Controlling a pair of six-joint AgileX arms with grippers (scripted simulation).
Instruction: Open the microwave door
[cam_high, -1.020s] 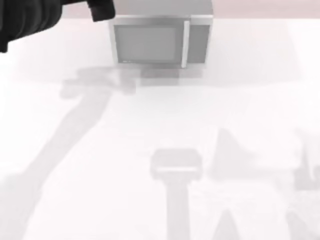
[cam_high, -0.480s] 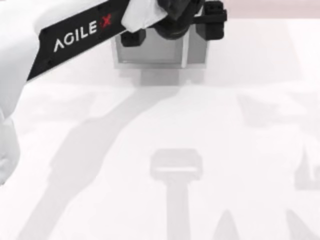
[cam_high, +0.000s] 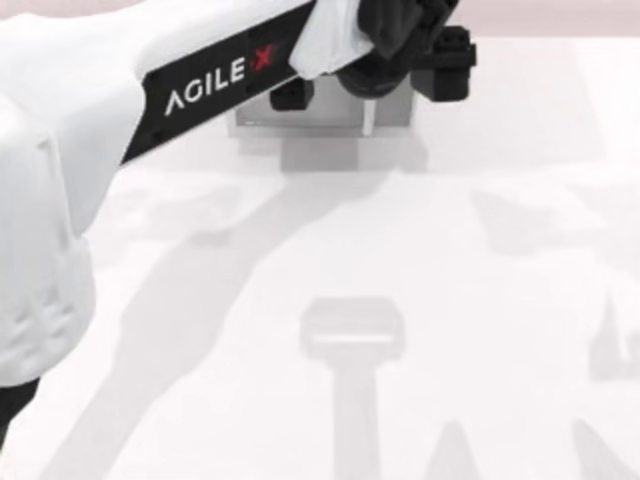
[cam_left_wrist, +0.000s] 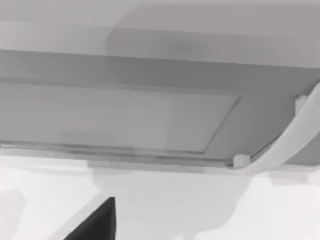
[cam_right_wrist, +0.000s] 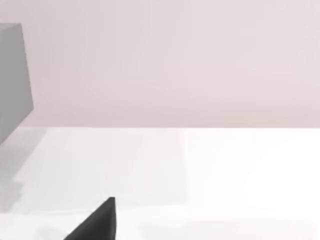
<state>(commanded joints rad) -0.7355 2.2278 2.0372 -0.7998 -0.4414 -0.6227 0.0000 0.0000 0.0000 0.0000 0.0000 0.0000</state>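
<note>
my left gripper (cam_high: 400, 50) hovers at twelve o'clock over the microwave door (cam_left_wrist: 120, 120); jaw state i cannot tell. misjudging the handle (cam_left_wrist: 290, 140) could mean slipping off.

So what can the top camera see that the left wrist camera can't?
Only the top view shows much of the left arm with its AgileX lettering, reaching across the microwave at the far edge of the table, and hiding most of it. Only the left wrist view shows the microwave door up close: its big light grey window, and its curved silver handle. Both show the microwave and the white table. The right arm is not in the top view.
</note>
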